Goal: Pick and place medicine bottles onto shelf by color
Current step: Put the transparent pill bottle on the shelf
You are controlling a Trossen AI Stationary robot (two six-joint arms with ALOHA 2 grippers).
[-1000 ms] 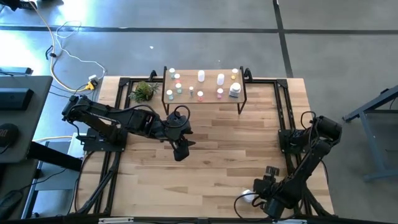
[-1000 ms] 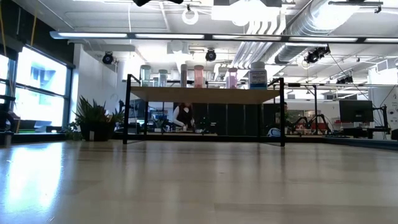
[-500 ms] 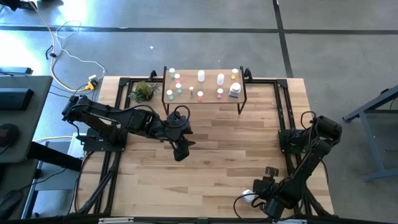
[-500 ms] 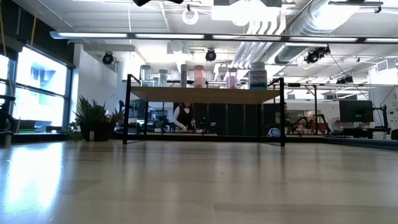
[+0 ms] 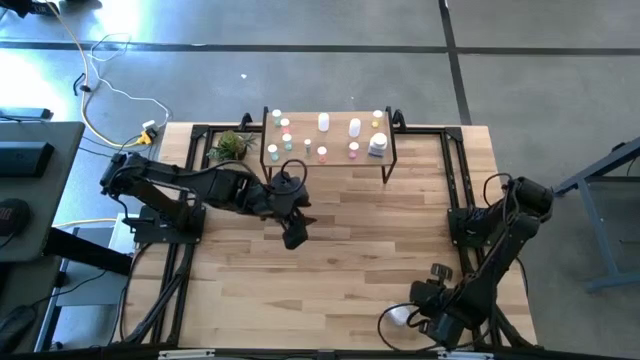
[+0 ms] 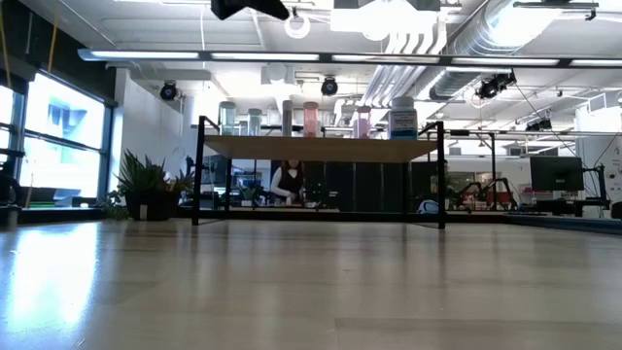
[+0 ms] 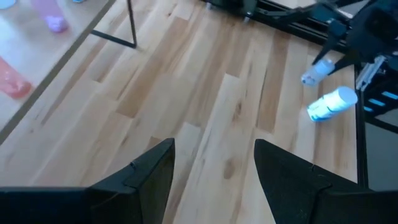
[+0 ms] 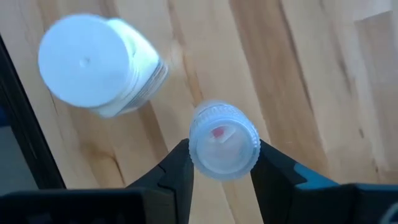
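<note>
The shelf (image 5: 328, 137) at the table's far edge already carries most bottles, and the left gripper (image 5: 295, 237) hangs half open and empty over mid-table. At the near right corner the right gripper (image 8: 221, 163) pinches a small clear bottle (image 8: 222, 148), its long axis running toward the wrist camera, cap first, beside a larger white bottle (image 8: 99, 65). The pick looks in hand; next comes a lift and a long carry to the shelf.

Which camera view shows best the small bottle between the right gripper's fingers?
The right wrist view: the small bottle fills the gap of the right gripper, cap toward the camera. The left wrist view shows it small and far off. The high view hides it behind the arm; the low view misses it.
</note>
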